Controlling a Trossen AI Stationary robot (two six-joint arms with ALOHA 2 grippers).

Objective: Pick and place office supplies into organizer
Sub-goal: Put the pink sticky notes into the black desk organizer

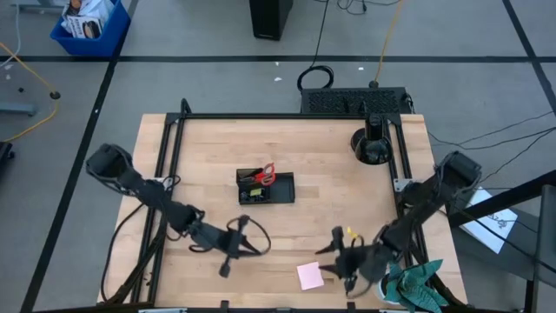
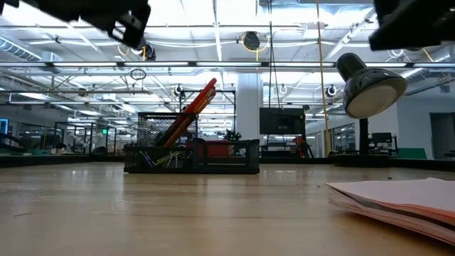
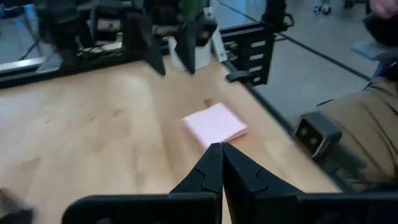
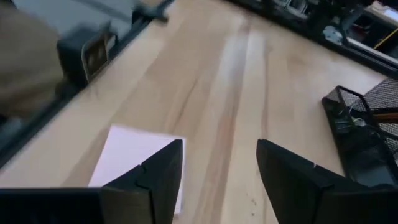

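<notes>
Pale wooden tabletop [image 1: 347,187] is shown from above, with a workshop floor beyond. Nearest, toward six o'clock, the pink sticky-note pad [image 1: 309,276] is seen lying flat and unheld. Just beside it at three o'clock the right gripper [image 1: 334,252] is poised with its fingers half open and empty; at nine o'clock the left gripper [image 1: 228,261] is held pinched together on nothing. Farther off, at twelve o'clock, the black mesh organizer [image 1: 266,188] is seen holding the red-handled scissors [image 1: 263,173]. The pad is judged light, thin and slightly flexible, liable to slide; it is best pinched across two opposite edges.
</notes>
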